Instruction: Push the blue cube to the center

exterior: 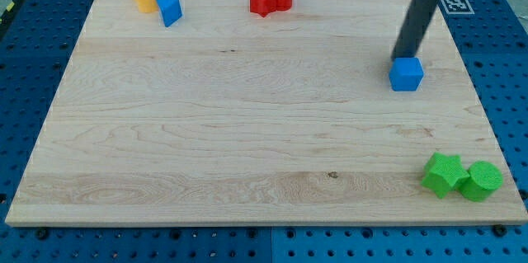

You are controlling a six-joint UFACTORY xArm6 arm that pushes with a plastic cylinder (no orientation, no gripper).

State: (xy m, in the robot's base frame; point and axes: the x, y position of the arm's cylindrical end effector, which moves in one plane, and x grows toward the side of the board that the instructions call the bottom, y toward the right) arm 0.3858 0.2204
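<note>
The arm has no jaws, only a dark rod whose tip (405,55) is down low behind the blue cube (406,74). The cube sits on the wooden board (247,131) toward the view's right, well apart from the centre.

A straight, round rod, dark grey to black with a dull sheen down one side, ends bluntly at my tip (405,56). Above, it widens into a thicker dark collar with a pale band, cut off by the view's top edge.
</note>
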